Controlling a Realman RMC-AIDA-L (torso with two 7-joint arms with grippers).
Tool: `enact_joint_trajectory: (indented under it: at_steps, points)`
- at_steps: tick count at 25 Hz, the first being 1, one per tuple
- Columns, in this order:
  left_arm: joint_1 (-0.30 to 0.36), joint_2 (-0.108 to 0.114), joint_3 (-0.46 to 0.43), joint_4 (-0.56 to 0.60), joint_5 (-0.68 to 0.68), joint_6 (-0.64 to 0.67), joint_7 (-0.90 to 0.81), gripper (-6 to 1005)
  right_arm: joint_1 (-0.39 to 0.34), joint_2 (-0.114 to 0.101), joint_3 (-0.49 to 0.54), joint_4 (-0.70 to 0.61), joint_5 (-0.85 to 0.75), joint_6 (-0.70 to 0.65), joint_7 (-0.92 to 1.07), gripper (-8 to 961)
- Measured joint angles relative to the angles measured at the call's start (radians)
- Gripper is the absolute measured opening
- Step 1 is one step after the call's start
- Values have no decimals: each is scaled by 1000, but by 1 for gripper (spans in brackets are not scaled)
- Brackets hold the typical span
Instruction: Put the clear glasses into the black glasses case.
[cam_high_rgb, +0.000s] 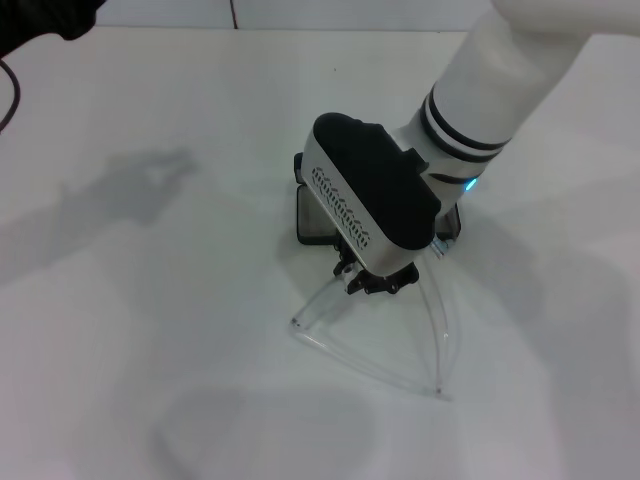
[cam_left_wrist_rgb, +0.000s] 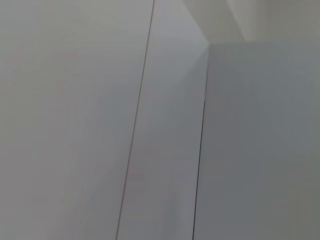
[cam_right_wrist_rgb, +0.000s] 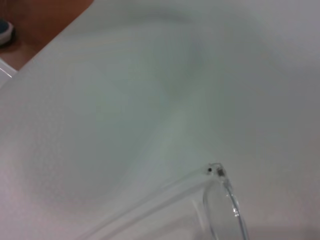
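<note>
The clear glasses (cam_high_rgb: 372, 362) rest on the white table with their front toward me and both thin arms running back toward the case. My right gripper (cam_high_rgb: 376, 282) hangs low over the arms' far ends, fingers close together on one arm. The black glasses case (cam_high_rgb: 310, 215) lies just behind, mostly hidden by the right wrist; a strip of grey lining shows at its left end. The right wrist view catches a hinge corner and one lens of the clear glasses (cam_right_wrist_rgb: 222, 200). The dark end of my left arm (cam_high_rgb: 50, 20) is parked at the far left corner.
The white table (cam_high_rgb: 150, 330) stretches bare to the left and front of the glasses. A black cable (cam_high_rgb: 10, 95) hangs at the far left edge. The left wrist view shows only pale flat panels with thin seams (cam_left_wrist_rgb: 135, 125).
</note>
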Motion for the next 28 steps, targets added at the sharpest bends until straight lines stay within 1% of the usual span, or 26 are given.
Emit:
enact_joint_trajectory:
  at_steps: [3, 7, 9, 11, 13, 14, 16, 18, 19, 21, 22, 23, 26, 28]
  points:
    - [1, -1, 0, 0, 0, 2, 0, 186, -11, 0, -4, -10, -8, -4, 25, 166]
    - [19, 0, 0, 3, -4, 5, -2, 186, -25, -1, 14, -48, -17, -33, 80, 139]
    - [32, 2, -2, 9, -12, 11, -5, 186, -42, -2, 68, -93, -50, -68, 109, 125]
    - [40, 5, -10, 10, -18, 26, -8, 186, -86, -1, 159, -163, -114, -115, 133, 125]
    - [37, 6, -15, 9, -18, 40, -10, 186, -171, -1, 282, -281, -171, -174, 156, 124]
    - [35, 6, -14, 9, -18, 46, -11, 186, -223, -2, 361, -361, -188, -213, 166, 124]
    - [31, 10, -11, 10, -16, 64, -12, 186, -285, -2, 447, -446, -184, -255, 174, 123]
    - [30, 15, -10, 12, -16, 87, -12, 185, -370, -2, 546, -542, -130, -285, 177, 123]
    - [29, 16, -10, 12, -17, 104, -12, 184, -396, -3, 568, -566, -108, -291, 177, 123]
    - [20, 17, -9, 12, -14, 136, -12, 183, -507, -6, 623, -647, 0, -291, 161, 122]
    - [16, 17, -8, 12, -10, 151, -12, 182, -555, -6, 637, -671, 44, -288, 144, 122]
    - [11, 17, -6, 12, -2, 170, -12, 182, -618, -5, 654, -697, 117, -281, 110, 122]
    - [-10, 17, -1, 8, 26, 227, -12, 158, -731, -5, 672, -704, 294, -270, 15, 121]
    - [-25, 17, 20, 4, 47, 261, -12, 135, -776, -7, 683, -676, 405, -268, -44, 121]
